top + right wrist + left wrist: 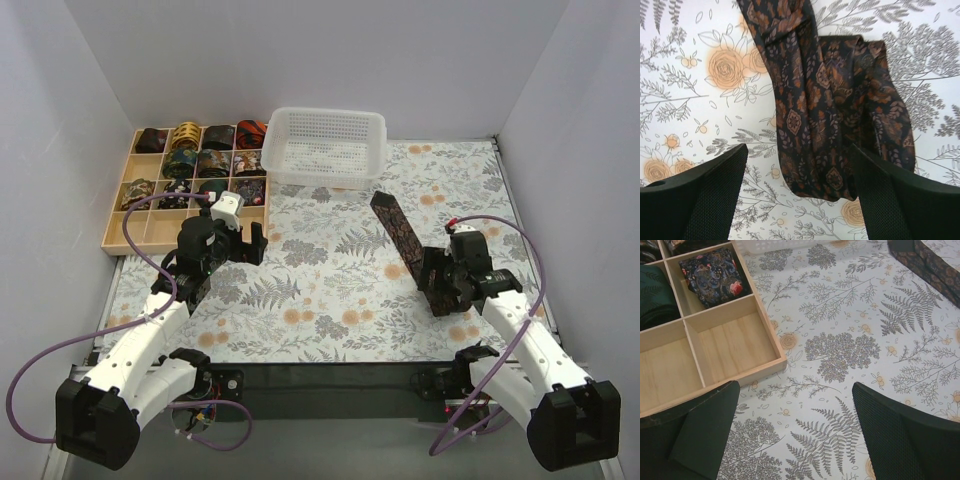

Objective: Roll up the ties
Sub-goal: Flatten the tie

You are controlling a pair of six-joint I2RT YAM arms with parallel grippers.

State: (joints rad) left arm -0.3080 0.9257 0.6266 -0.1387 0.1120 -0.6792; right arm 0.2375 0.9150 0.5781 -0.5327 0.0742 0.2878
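Note:
A dark brown tie (pixel 397 228) with a small reddish print lies as a long strip on the floral cloth at centre right. Its near end is folded back on itself. My right gripper (pixel 440 286) is open over that folded end. In the right wrist view the folded tie (pixel 825 130) lies between the two spread fingers (pixel 905 200), closer to the right one. My left gripper (pixel 246 246) is open and empty, hovering beside the wooden tray's near right corner. Part of the tie strip also shows at the top right of the left wrist view (pixel 932 262).
The gridded wooden tray (pixel 115 242) at the back left holds several rolled ties (pixel 186 135); its front compartments (pixel 732 342) are bare. A white mesh basket (pixel 327 143) stands at the back centre. White walls close in three sides.

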